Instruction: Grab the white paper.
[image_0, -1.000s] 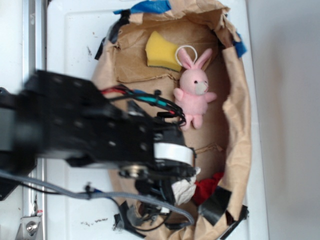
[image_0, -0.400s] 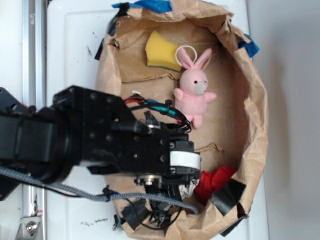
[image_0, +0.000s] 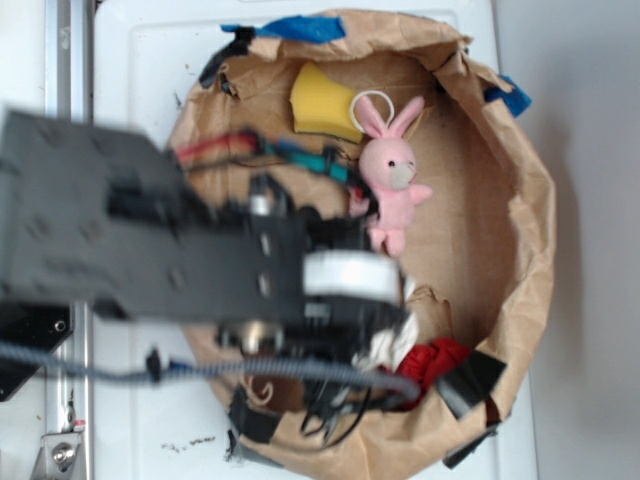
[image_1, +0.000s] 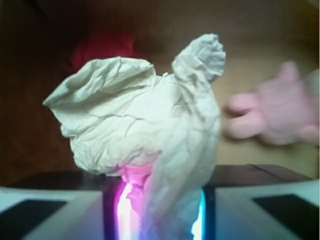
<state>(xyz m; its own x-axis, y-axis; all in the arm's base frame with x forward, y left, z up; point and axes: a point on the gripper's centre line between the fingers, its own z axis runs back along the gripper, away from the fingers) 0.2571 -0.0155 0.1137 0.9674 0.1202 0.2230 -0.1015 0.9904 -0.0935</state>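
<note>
The white paper (image_1: 145, 135) is a creased, off-white lump that fills the middle of the wrist view. Its lower part is pinched between the two fingers (image_1: 50, 210), so my gripper (image_1: 160, 210) is shut on it. Pink and cyan light glows along the pads on either side of the paper. In the exterior view only a small piece of the white paper (image_0: 385, 345) shows under the blurred black arm, next to the red cloth. The gripper's fingers are hidden there by the arm's own body.
A pink plush bunny (image_0: 393, 185) and a yellow sponge (image_0: 322, 100) lie inside the brown paper sheet (image_0: 520, 220), whose edges stand up like a bowl. A red cloth bundle (image_0: 435, 362) sits by black tape (image_0: 470, 380). A metal rail (image_0: 68, 60) runs along the left.
The arm has grown larger and blurred, rising toward the camera with the paper still held. The brown sheet's right wall has spread outward.
</note>
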